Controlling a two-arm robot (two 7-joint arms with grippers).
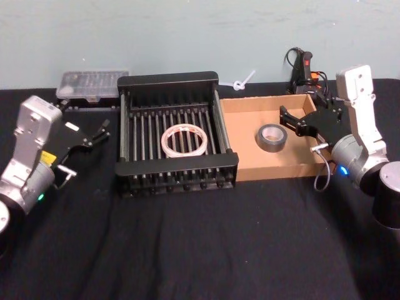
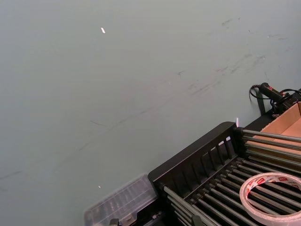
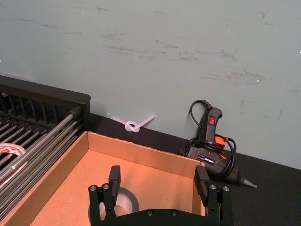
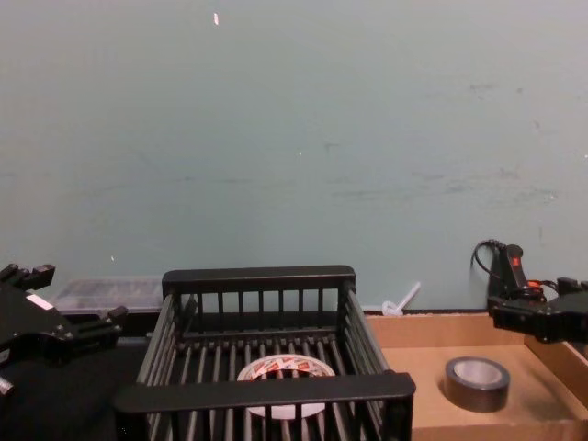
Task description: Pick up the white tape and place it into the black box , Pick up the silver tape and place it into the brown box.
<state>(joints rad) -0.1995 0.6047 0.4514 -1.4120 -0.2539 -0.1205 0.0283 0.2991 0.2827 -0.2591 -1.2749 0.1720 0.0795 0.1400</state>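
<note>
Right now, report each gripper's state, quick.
Left gripper: open, holding nothing, left of the black box.
Right gripper: open, holding nothing, over the brown box beside the silver tape.

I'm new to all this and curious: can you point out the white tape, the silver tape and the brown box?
white tape (image 1: 167,143), head view, left side of its ring.
silver tape (image 1: 271,142), head view, its outer wall.
brown box (image 1: 275,169), head view, near wall.

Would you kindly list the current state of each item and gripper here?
white tape: lying flat inside the black box
silver tape: lying flat inside the brown box
left gripper: open, empty, left of the black box
right gripper: open, empty, over the brown box
</note>
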